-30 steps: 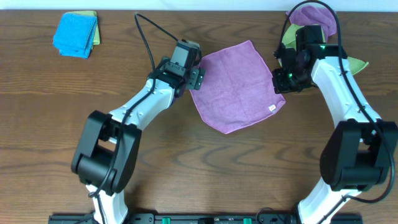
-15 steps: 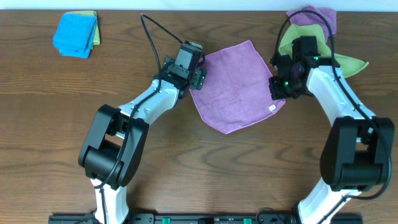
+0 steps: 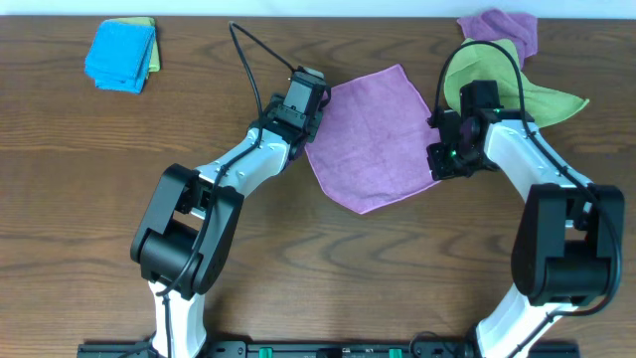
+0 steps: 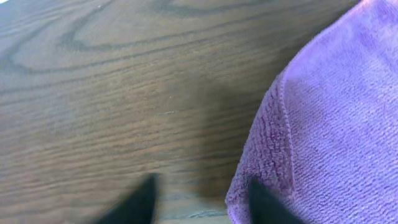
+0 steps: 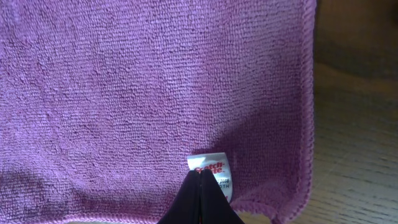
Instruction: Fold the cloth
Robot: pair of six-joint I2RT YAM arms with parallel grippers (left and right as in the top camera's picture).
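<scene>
The cloth (image 3: 373,134) is a lilac square lying flat on the wooden table, turned like a diamond. My left gripper (image 3: 303,127) is at its left corner. In the left wrist view the left gripper (image 4: 199,205) has its jaws apart. Bare wood shows between them, and the right finger hangs above the cloth (image 4: 336,124) at its hem. My right gripper (image 3: 440,164) is over the cloth's right corner. In the right wrist view the right gripper (image 5: 202,174) is shut, its tips pressed together on the white tag (image 5: 216,167) of the cloth (image 5: 155,81).
A lime-green cloth (image 3: 502,85) and another purple cloth (image 3: 502,28) lie at the back right, behind my right arm. A folded blue cloth (image 3: 119,55) on a green one sits at the back left.
The left jaws have narrowed at the cloth's left corner. The right gripper has moved toward the front onto the tag corner, uncovering more of the green cloth.
</scene>
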